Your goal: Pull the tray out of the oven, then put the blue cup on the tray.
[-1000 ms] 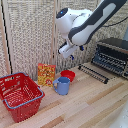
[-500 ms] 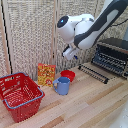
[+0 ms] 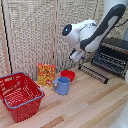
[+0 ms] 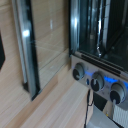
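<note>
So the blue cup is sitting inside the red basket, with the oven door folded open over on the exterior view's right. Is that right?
Not quite. The exterior view shows the blue cup standing on the wooden table, outside the red basket and next to the red bowl. The rest holds: the oven is on the exterior view's right with its door folded open.
</note>
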Motion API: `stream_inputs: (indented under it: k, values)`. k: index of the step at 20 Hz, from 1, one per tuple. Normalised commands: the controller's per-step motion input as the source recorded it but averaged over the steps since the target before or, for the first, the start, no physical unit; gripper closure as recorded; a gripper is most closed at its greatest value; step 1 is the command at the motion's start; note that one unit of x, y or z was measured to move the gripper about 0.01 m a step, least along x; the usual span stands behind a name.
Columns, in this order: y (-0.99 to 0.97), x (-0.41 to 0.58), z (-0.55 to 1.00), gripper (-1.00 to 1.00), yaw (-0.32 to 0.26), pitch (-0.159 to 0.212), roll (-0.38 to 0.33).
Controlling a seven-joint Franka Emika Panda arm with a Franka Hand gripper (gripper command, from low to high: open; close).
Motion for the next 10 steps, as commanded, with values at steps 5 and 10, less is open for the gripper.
stream_inputs:
  k: [5,10]
  values:
    - [-0.64,0.109,-0.05,-1.00,0.083,0.000,-0.200]
    - [-0.57,0.128,-0.10,-1.00,0.013,0.023,-0.266]
